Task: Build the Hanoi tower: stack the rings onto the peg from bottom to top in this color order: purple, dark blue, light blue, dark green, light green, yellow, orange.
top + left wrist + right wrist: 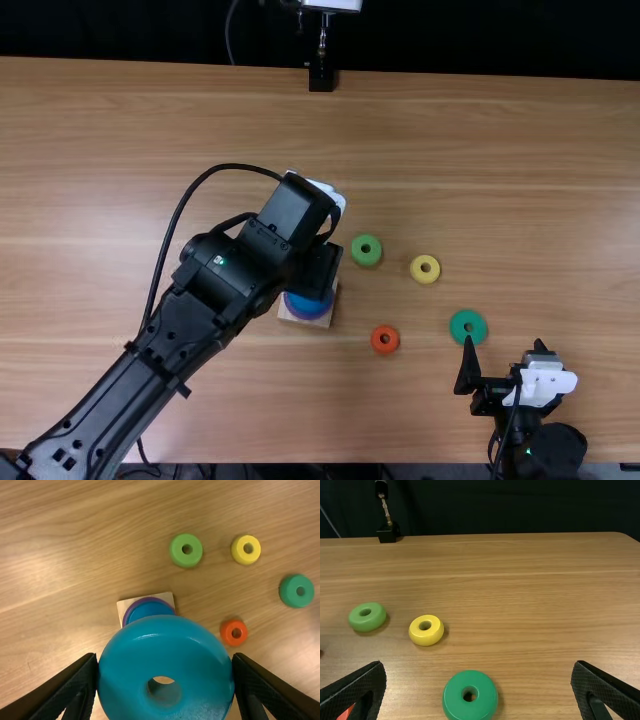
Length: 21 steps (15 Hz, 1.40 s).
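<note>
The left arm reaches in from the near left, and its tool [318, 272] is by the square wooden base [326, 317]. In the left wrist view this left tool [165, 662] is closed on the light blue ring [165, 630], one finger on either side, its hole facing the camera. The ring is apart from the fingers of the other arm; its exact height over the base I cannot tell.

On the base lies the purple ring [128, 611], with the dark blue ring [150, 609] on top of it.

Four rings lie flat on the surface [150, 120], to the right of the base. The light green ring [366, 250] is the farthest, with the yellow ring [425, 269] to its right and a little nearer. The orange ring [385, 339] is nearer, and the dark green ring [468, 326] lies to the right, near the right tool [505, 356]. That tool is at the near right, open and empty, its fingers spread wide. A black stand [321, 78] is at the far edge.
</note>
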### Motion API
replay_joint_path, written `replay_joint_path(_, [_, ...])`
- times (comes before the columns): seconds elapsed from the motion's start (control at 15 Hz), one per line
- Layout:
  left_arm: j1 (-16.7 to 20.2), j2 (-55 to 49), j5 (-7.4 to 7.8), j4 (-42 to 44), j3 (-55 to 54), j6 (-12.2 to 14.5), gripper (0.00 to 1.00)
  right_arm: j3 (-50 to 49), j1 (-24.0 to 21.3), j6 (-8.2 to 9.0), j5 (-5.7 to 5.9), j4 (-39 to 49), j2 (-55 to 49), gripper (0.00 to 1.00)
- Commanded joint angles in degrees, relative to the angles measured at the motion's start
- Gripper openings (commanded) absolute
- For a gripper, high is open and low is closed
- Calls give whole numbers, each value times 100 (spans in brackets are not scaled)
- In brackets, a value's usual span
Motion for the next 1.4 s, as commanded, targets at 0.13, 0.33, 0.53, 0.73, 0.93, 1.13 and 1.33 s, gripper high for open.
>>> replay_joint_path(0.13, [-102, 209, -1, 24, 237, -32, 0, -473, -51, -8, 11, -399, -73, 100])
replay_joint_path(0.33, [-155, 314, -1, 24, 229, -32, 0, -473, -51, -8, 11, -399, -73, 100])
replay_joint_path(0.53, [-155, 429, -11, 34, 237, -32, 0, -473, -51, -8, 11, -399, -73, 100])
replay_joint_path(0.73, [-155, 464, -11, 66, 211, -32, 0, -473, -51, -8, 11, -399, -73, 100])
replay_joint_path(0.93, [-146, 473, -1, 45, 158, -22, 12, -473, -51, -8, 11, -399, -73, 100])
replay_joint_path(1.13, [-93, 481, 10, 24, 132, -22, 100, -473, -51, -8, 11, -388, -73, 100])
replay_joint_path(1.33, [-84, 473, -11, 24, -105, -1, 100, -473, -51, -8, 11, -399, -73, 100])
